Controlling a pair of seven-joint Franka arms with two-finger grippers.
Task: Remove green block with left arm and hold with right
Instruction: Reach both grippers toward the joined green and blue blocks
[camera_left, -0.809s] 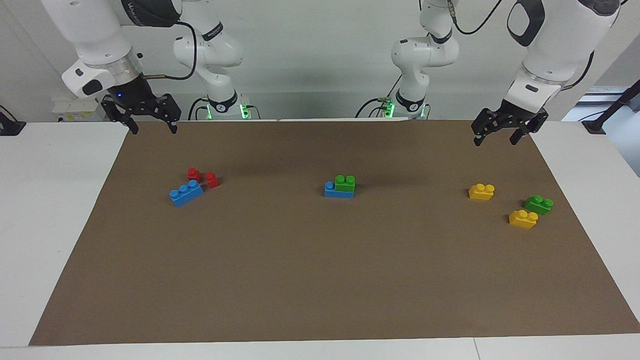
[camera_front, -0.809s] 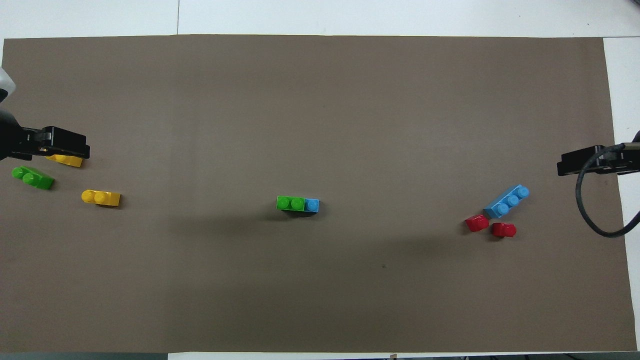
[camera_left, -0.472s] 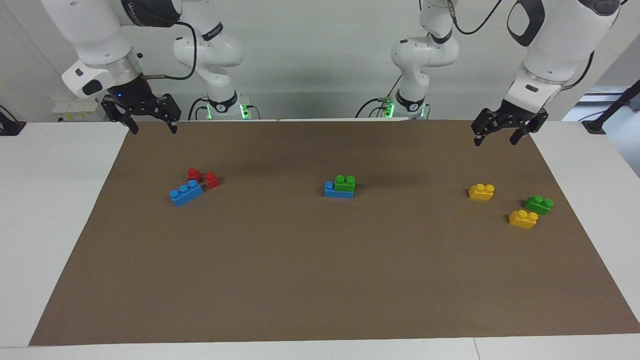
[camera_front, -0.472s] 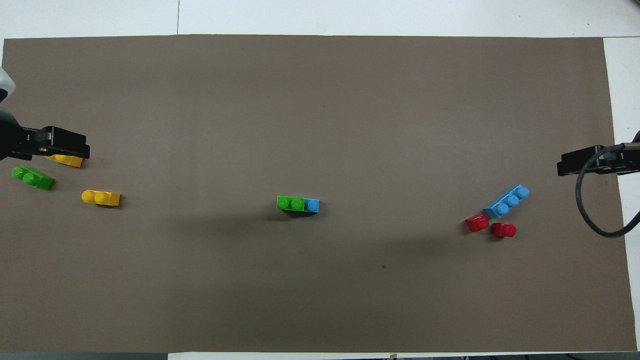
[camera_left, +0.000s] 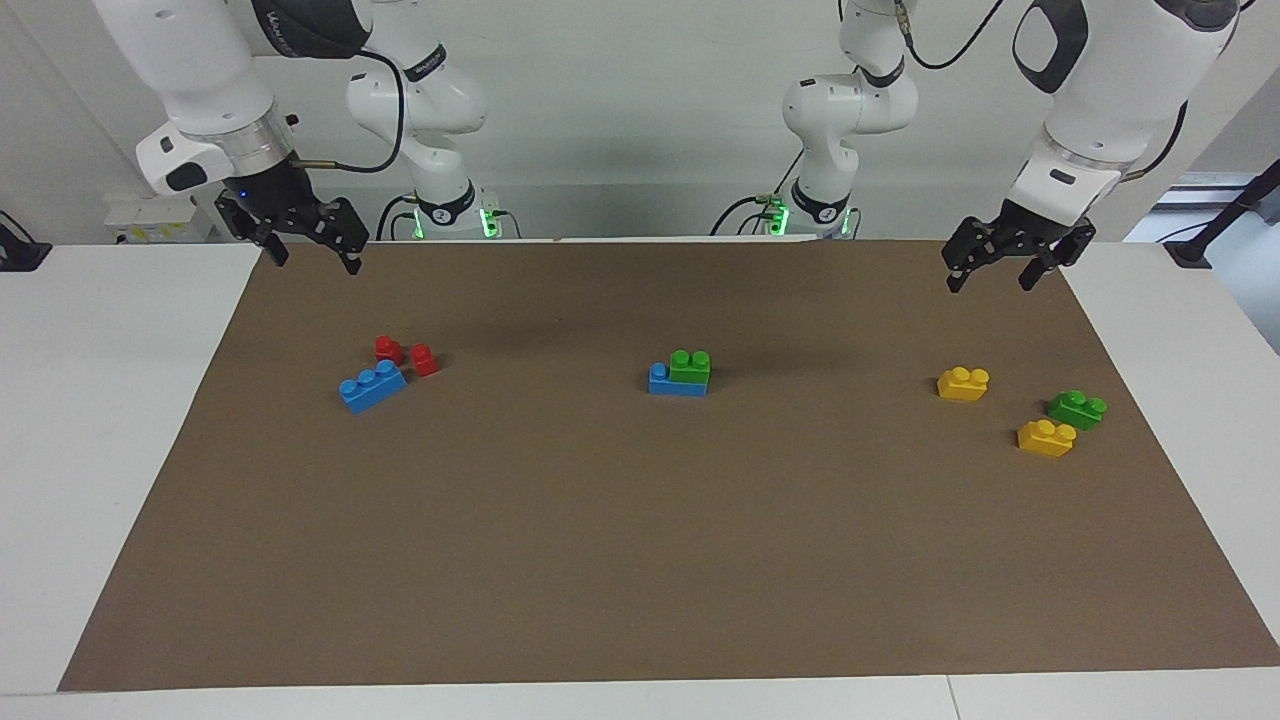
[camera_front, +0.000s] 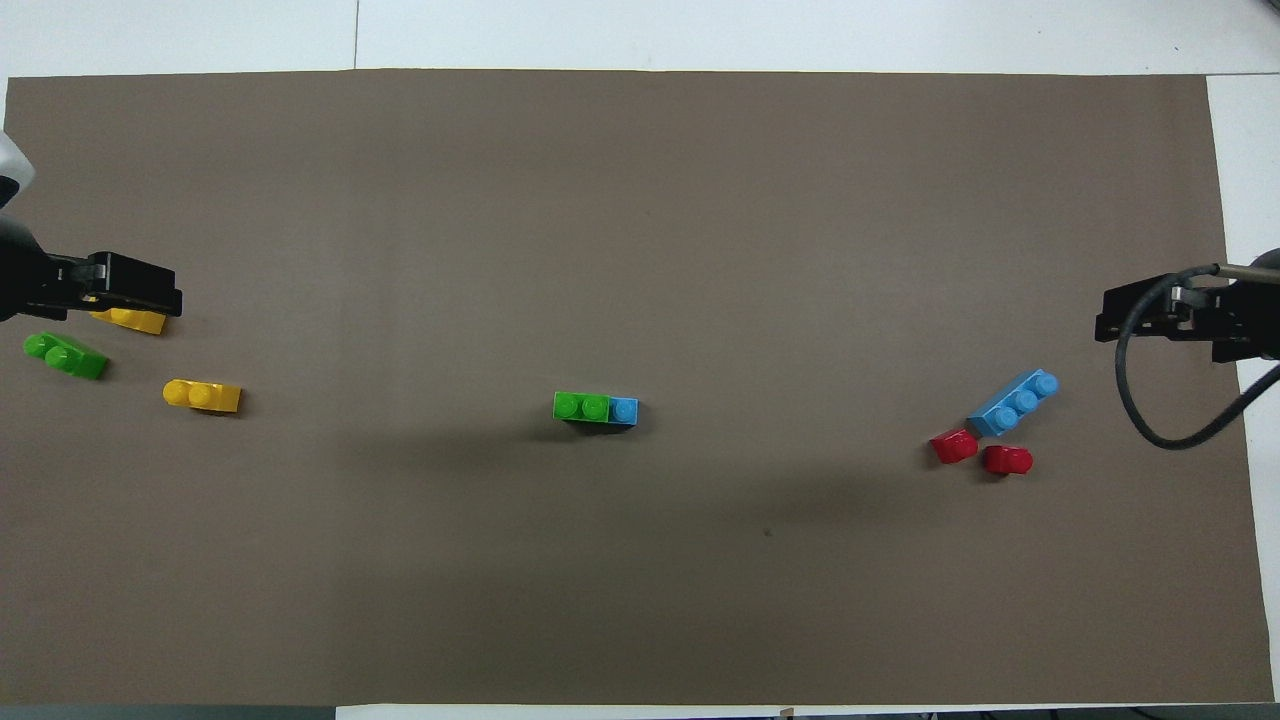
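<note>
Both pairs of fingers stand spread apart with nothing between them, one gripper at each end of the brown mat (camera_left: 640, 560), each raised in the air near the middle of its end. The right gripper (camera_left: 314, 256) hangs from a forearm that slants down from above, its fingers pointing straight down over the mat at the right arm's end. The left gripper (camera_left: 986, 276) hangs in like manner over the mat at the left arm's end, its fingers pointing straight down, well clear of the bricks below.

Nearest the robots among the bricks lie two small red bricks (camera_left: 405, 354), just beside each other, and touching them on the side away from the robots a blue three-stud brick (camera_left: 372, 386) set at an angle. At the middle of the mat sits the green block (camera_left: 690, 366), pressed onto a second blue brick (camera_left: 676, 385) so that one blue stud (camera_front: 624, 409) shows bare at the end toward the right arm. Toward the left arm's end a yellow brick (camera_left: 963, 383) lies alone; in the overhead view it lies in full sight. Farther out rest a loose green brick (camera_left: 1077, 409) and, just beside it and farther still, another yellow brick (camera_left: 1046, 438).
</note>
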